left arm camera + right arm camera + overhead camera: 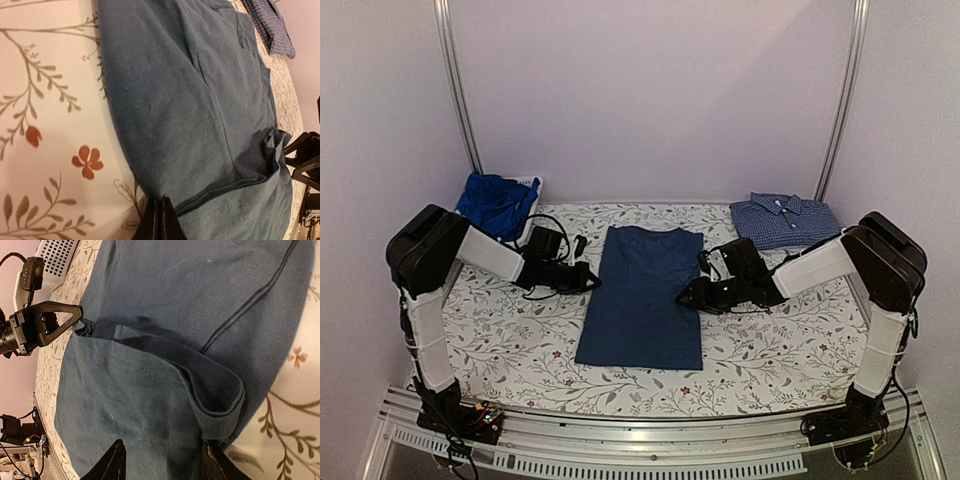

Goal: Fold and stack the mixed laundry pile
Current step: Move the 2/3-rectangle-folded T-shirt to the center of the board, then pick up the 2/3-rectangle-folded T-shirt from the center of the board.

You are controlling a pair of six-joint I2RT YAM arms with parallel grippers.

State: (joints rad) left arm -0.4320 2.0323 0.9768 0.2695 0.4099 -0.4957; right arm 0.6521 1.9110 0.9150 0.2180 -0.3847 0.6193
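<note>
White basket [59, 254], left of navy T-shirt [642, 300], holds royal-blue garment [495, 203]; left gripper [159, 202] pinches T-shirt edge, right gripper [164, 452] straddles it half-open.

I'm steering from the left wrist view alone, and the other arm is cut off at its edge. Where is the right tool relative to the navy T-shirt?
Observer: The right tool sits at the right edge of the navy T-shirt, jaws open over a folded-in sleeve.
Operator: Anything off to my arm's far side?
Observer: Yes, a white mesh basket in the back left corner, holding a royal-blue garment.
Operator: I only see a corner of the checked shirt. What state is it in?
Observer: The checked shirt lies folded at the back right, collar showing, apart from the T-shirt.
</note>
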